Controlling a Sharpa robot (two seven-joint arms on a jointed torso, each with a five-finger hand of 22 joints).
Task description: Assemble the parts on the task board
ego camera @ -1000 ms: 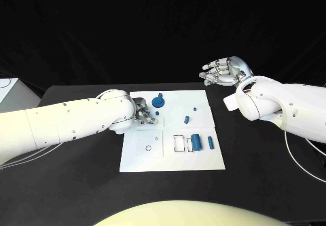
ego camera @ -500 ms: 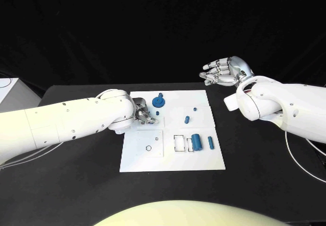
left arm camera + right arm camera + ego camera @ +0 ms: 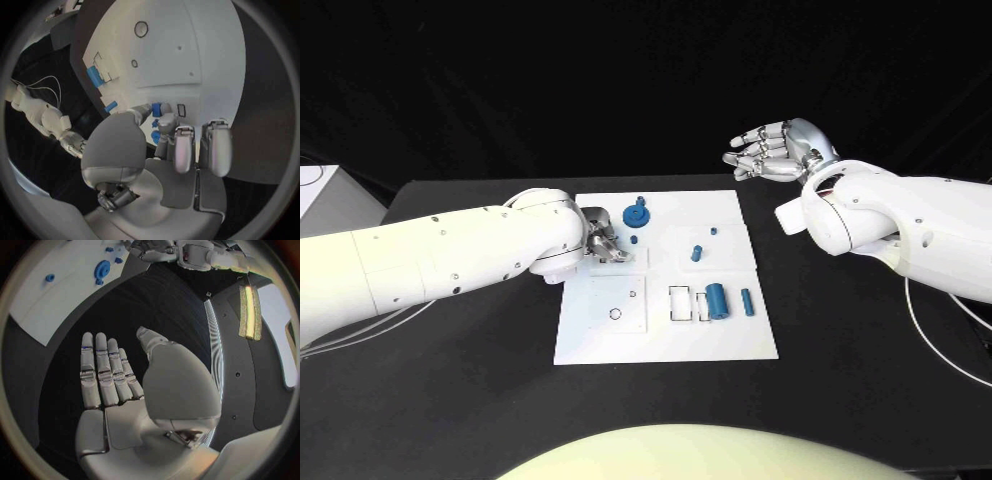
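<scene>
head view: the white task board sat mid-frame on the black table. the left hand was down at the board's upper left corner, fingers bunched low over the plate. whether they were pinching anything, this view did not tell. just up and right of that hand stood the blue disc-shaped part, with a small blue peg almost touching the fingertips. further right lay two small blue pieces, and lower, at centre right, the blue cylinder lay with its long axis running up and down the frame, beside an open rectangular slot. the right hand hung raised at upper right, off the board, fingers half-curled, holding nothing.

left wrist view: the left hand had its fingers reaching over the board edge, and a small blue part sat right at the thumb tip, another blue bit just below it. held or merely touched, i could not tell.

right wrist view: the right hand was half-curled, fingers side by side, over bare table, the board corner and the disc-shaped part well away at upper left.

by my reading, the left hand was far nearer the parts, so the next move looked like its own.
</scene>
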